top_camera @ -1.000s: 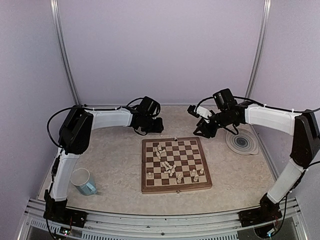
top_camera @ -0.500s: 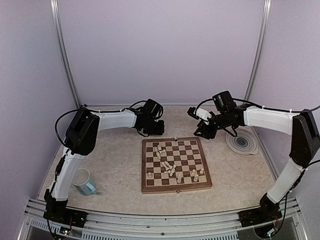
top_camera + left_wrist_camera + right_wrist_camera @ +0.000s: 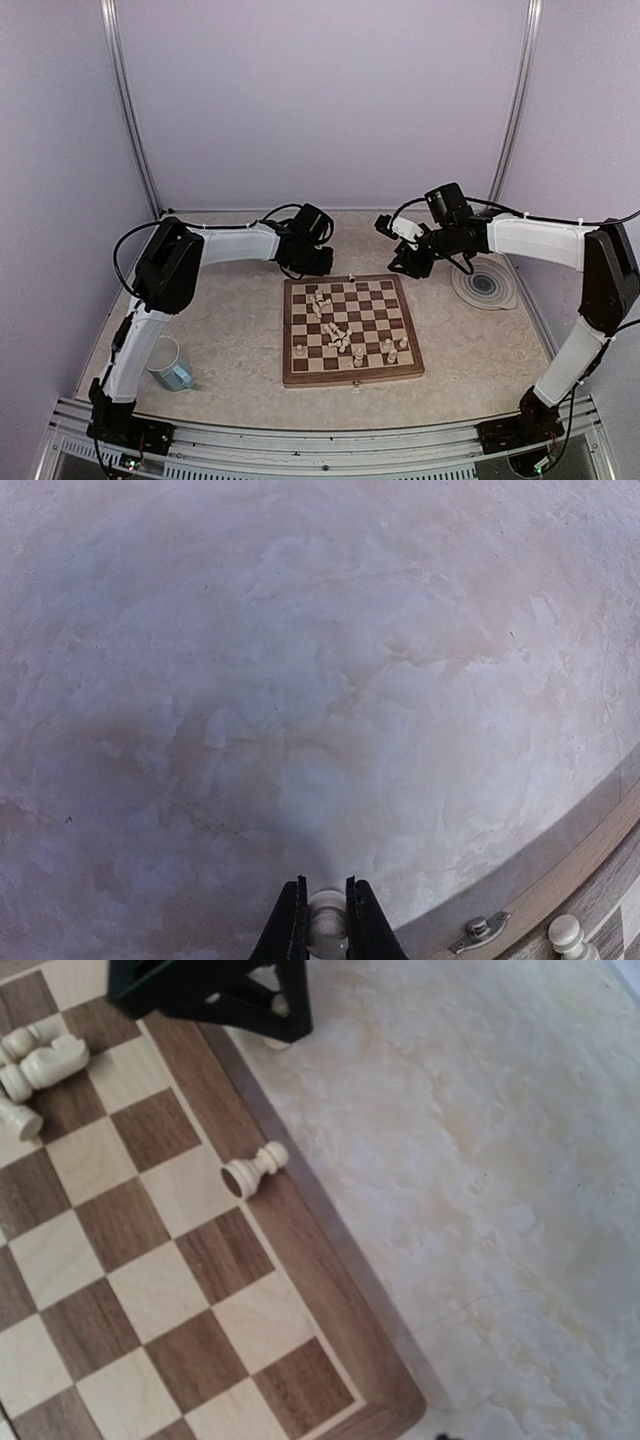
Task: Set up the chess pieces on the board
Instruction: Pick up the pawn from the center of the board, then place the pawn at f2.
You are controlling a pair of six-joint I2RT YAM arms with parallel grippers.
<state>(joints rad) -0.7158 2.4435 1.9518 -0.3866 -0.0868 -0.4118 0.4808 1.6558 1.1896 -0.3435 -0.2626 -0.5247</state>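
One cream piece (image 3: 327,920), clamped between the closed tips of the left end effector (image 3: 326,890). It was held over bare bench (image 3: 300,680), just off the 11 o'clock corner of the board (image 3: 350,377).

Board: centre of the bench, carrying roughly a dozen chess pieces (image 3: 333,328). Most lay toppled in a loose heap mid-board; a few stood upright along the near rows.

Right end effector (image 3: 410,262): hovering at the board's 1 o'clock corner. It was part open and held nothing. One pawn (image 3: 254,1171) lay on its side at the far border between the two end effectors.

Hazards, as judged:
- The grip sat at the very fingertips on a small rounded piece, so a twist or quick swing could squirt it loose onto the bench.
- Lowering it near the heap could scatter neighbouring pieces.
- The toppled pawn could roll off the border if nudged.
- Both arms crowded the far edge and might clash.
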